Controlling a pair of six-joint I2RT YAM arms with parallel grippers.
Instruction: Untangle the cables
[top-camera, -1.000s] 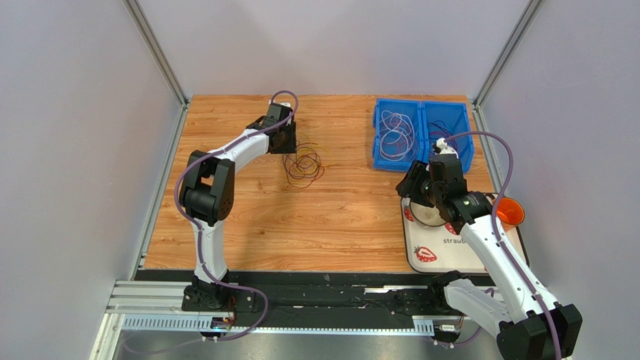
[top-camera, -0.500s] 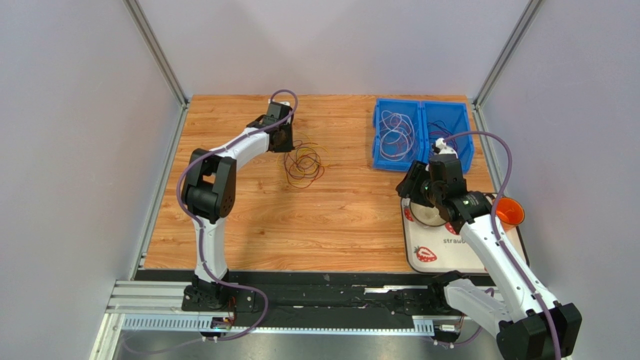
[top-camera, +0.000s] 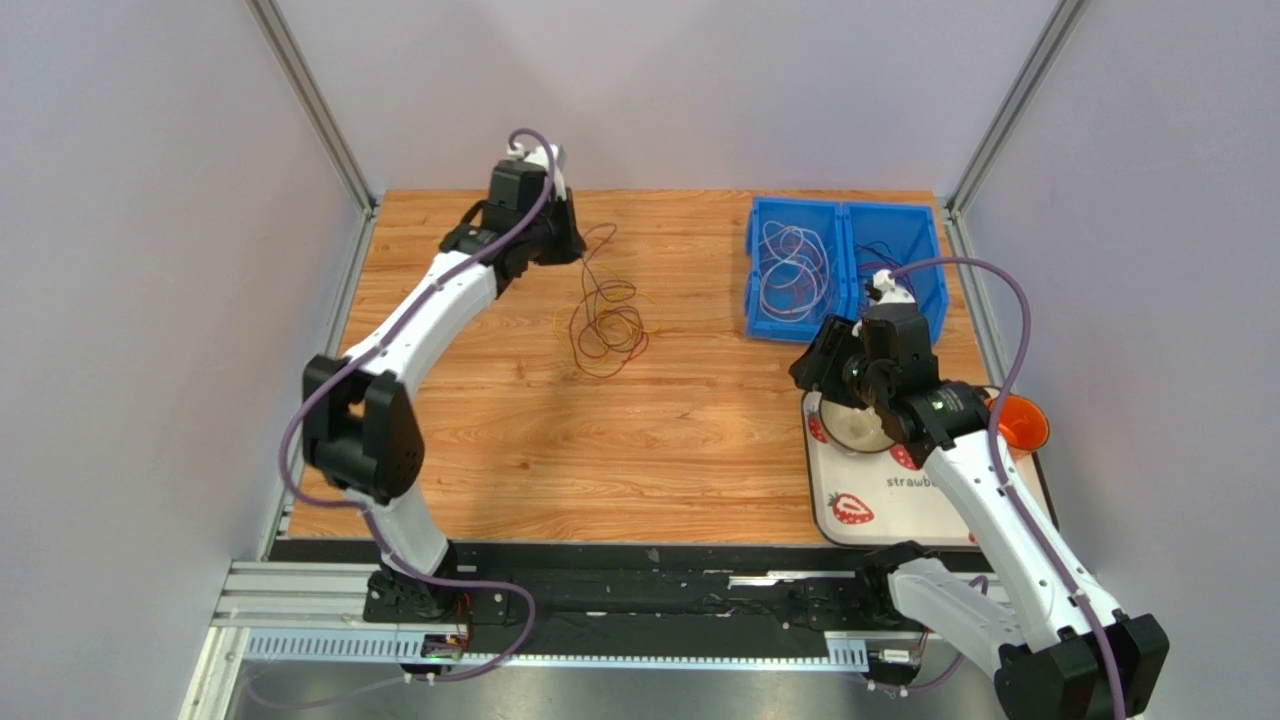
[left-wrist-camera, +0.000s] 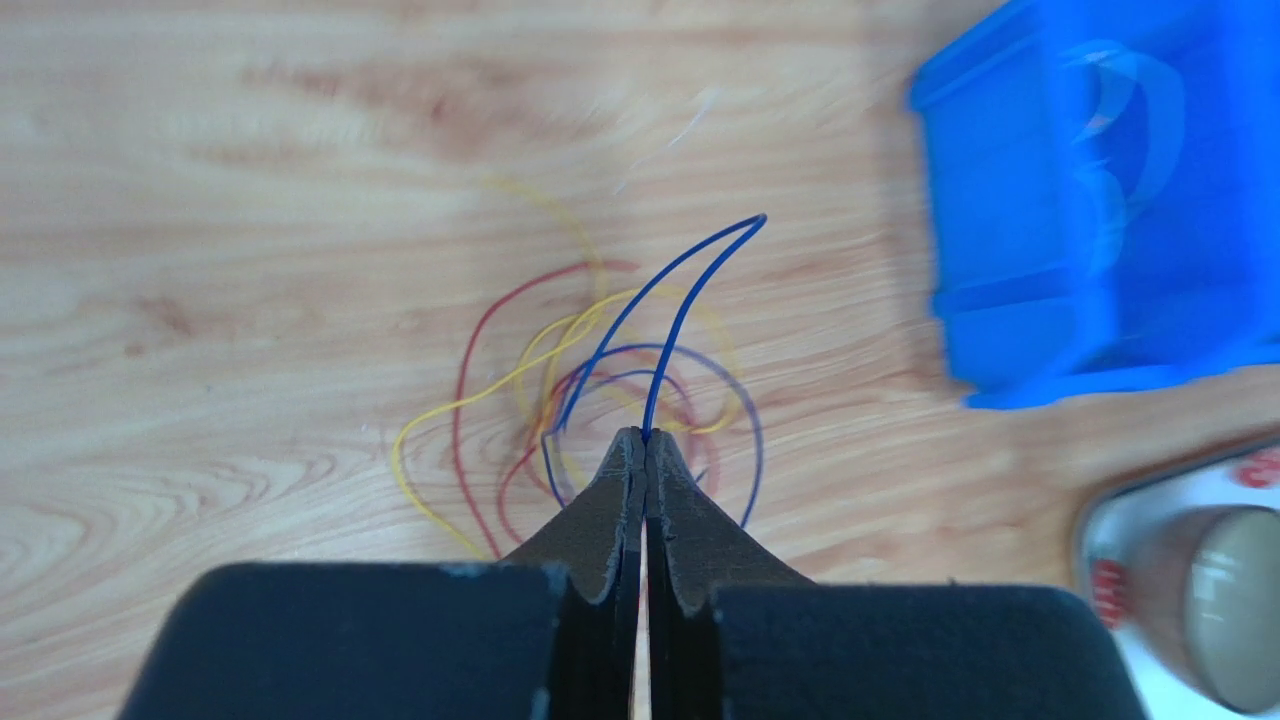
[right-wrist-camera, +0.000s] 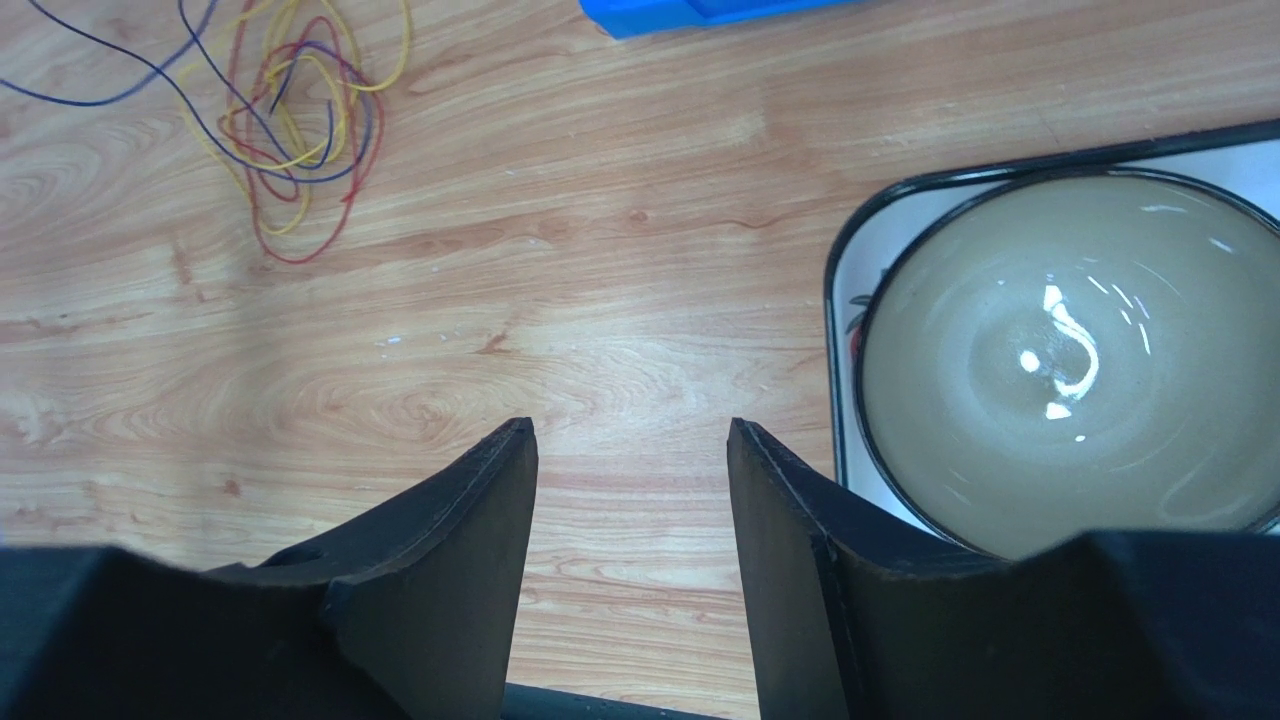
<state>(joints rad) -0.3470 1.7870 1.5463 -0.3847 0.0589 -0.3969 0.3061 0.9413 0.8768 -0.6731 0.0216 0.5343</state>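
On the far half of the tabletop (top-camera: 676, 435), toward its left side, the cables (top-camera: 606, 333) lie as a loose tangle of red, yellow, orange and purple loops. One strand rises out of the pile to the left gripper (left-wrist-camera: 646, 450).

1. Placement of the strand: the blue wire (left-wrist-camera: 747, 228) is held up but not yet clear of the pile. The likely reason is to let it slide free of the other loops, so that one cable is separated at a time. Its lower part is threaded among the red and yellow loops, so the step is judged not yet complete.
2. Destination: the blue bin (top-camera: 842, 206) stands at the far right of the tabletop, well apart from the tangle. White wires (top-camera: 789, 270) lie in its left compartment, which suggests freed cables are sorted there.
3. Left gripper: fingers pressed together, pinching the blue wire at the very tips. The wire leaves the tips as a narrow bent loop.
4. Right gripper (right-wrist-camera: 631, 450): fingers spread about halfway, nothing between them. It hangs above bare wood just beside the bowl (right-wrist-camera: 1052, 375) on the tray (top-camera: 887, 518), touching neither, and appears parked out of the working zone
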